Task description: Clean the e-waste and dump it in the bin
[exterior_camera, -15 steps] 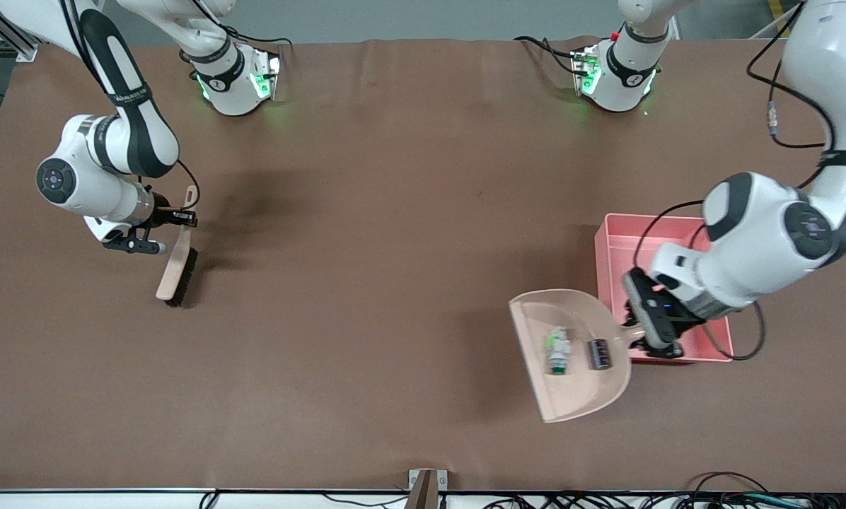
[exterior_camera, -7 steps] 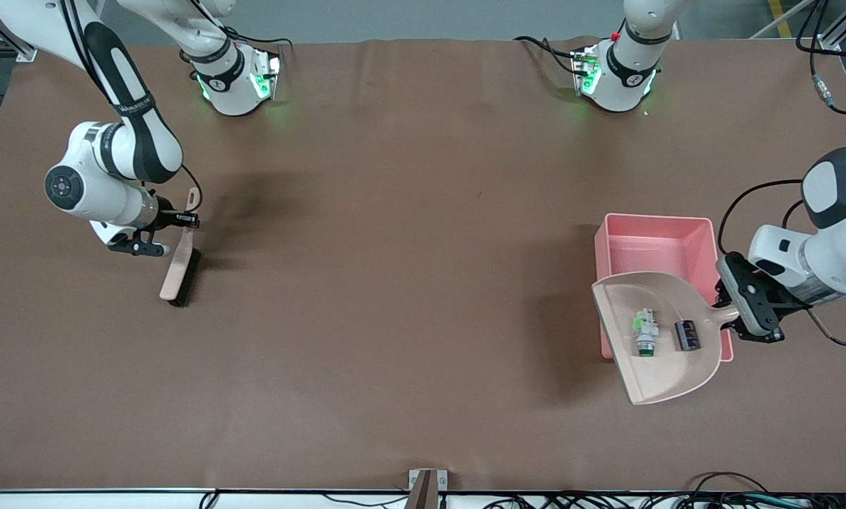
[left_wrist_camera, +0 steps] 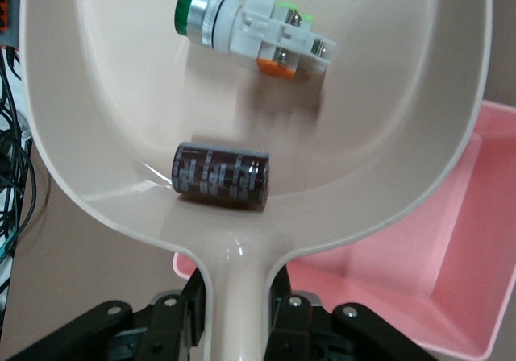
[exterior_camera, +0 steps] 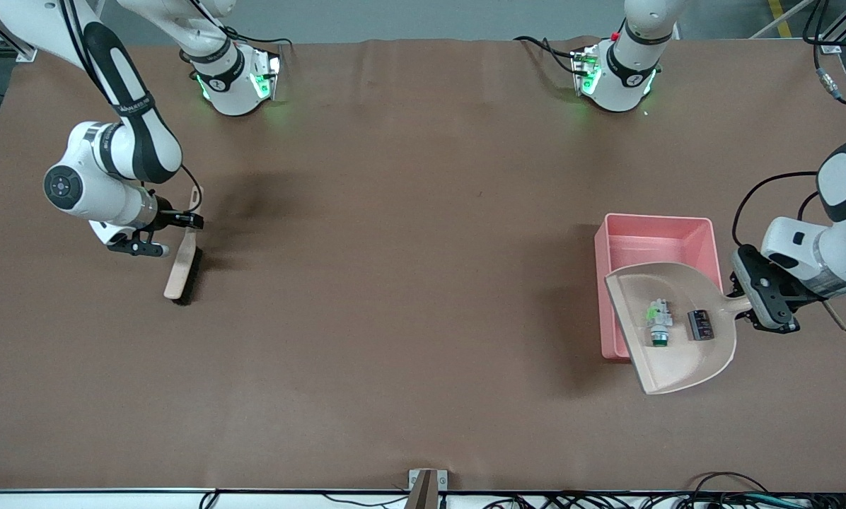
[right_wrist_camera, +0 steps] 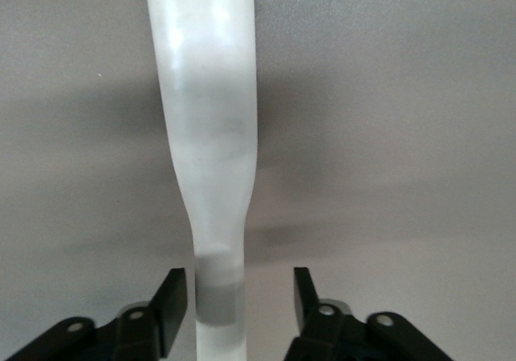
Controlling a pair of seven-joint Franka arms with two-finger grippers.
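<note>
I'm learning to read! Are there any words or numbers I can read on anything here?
No text here can be read for sure.
Dark capacitor in the dustpan: pale print on its sleeve, too blurred to read.
Right arm: small lettering on its black band, too small to read.
White switch, pink bin, brush: no writing visible.

You'll find a beige dustpan (exterior_camera: 678,353) at about four o'clock held above the brown table (exterior_camera: 395,283), its handle toward the left arm's end. At nine o'clock lies a hand brush (exterior_camera: 181,268), pale handle, dark bristles facing the table's middle.
</note>
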